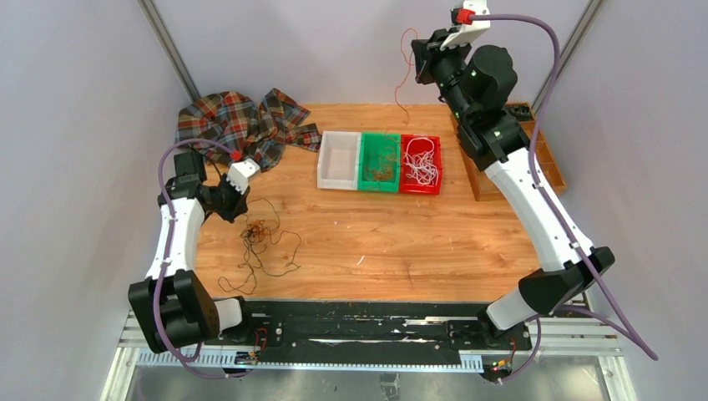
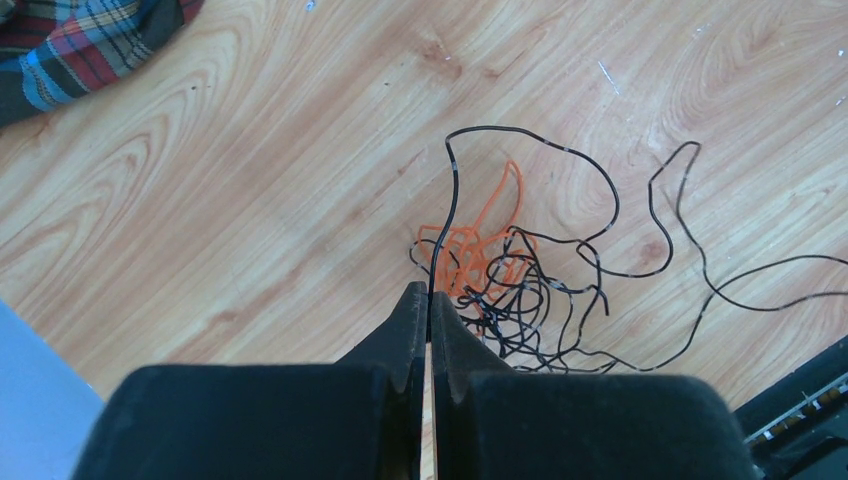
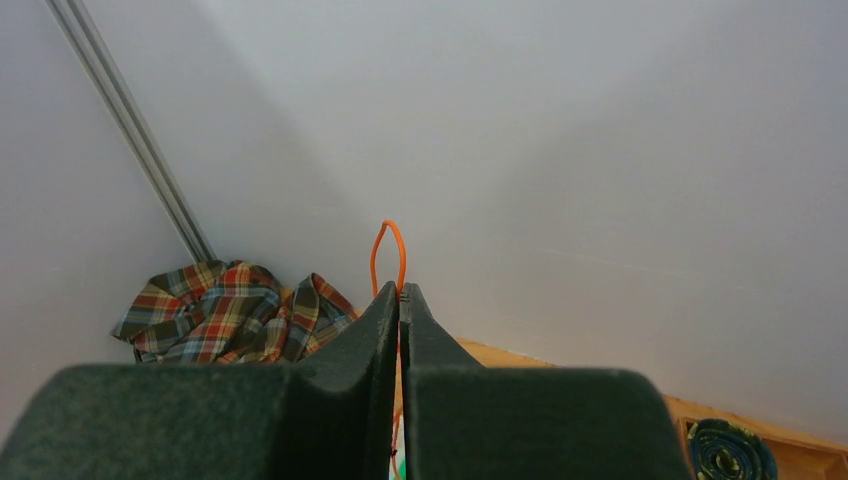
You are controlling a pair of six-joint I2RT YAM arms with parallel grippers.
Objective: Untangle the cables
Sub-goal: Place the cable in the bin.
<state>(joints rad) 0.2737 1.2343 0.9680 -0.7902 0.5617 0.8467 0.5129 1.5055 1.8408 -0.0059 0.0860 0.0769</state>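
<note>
A tangle (image 1: 259, 234) of black and orange cables lies on the worktop (image 1: 417, 242), well left of the green bin (image 1: 381, 137); one black cable (image 2: 453, 195) rises from it. A lone orange cable (image 3: 389, 223) hangs high behind the bin; white cables (image 1: 422, 163) heap just right of it.

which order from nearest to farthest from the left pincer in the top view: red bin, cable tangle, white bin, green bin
1. cable tangle, on the table right beside the left pincer, on its near right
2. white bin, left end of the bin row
3. green bin, middle of the row
4. red bin, right end of the row
</note>
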